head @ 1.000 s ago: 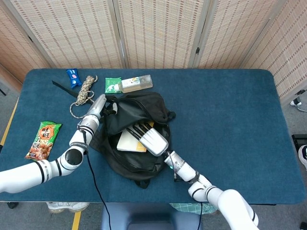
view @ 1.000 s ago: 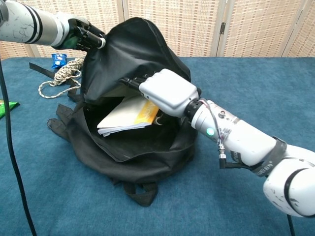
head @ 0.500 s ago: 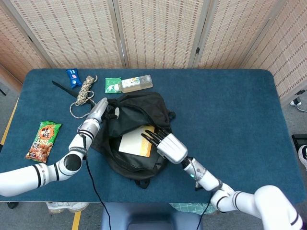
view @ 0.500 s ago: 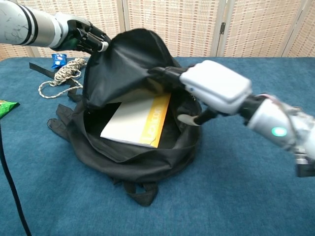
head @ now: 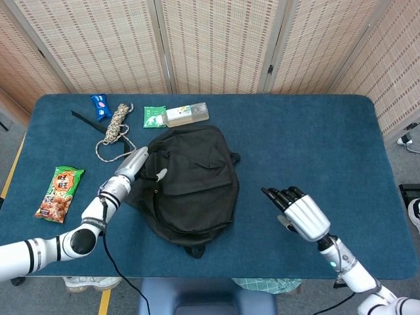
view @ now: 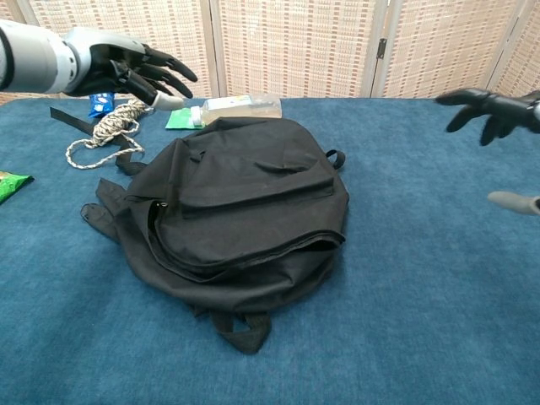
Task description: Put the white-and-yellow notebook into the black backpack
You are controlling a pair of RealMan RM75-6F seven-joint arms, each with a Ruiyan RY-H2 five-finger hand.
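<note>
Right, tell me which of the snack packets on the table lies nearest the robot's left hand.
The green packet just behind the backpack, lying against the clear bottle. The left hand is closer to it than to the blue packet or the green-and-red bag.

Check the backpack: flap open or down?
Down. The backpack lies flat with its flap over the opening; nothing inside shows, and neither robot hand touches it.

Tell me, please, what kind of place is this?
Probably a robot test room, not a home: woven folding screens stand behind a blue-covered table, and a black backpack lies on it among a rope coil and a snack packet.
</note>
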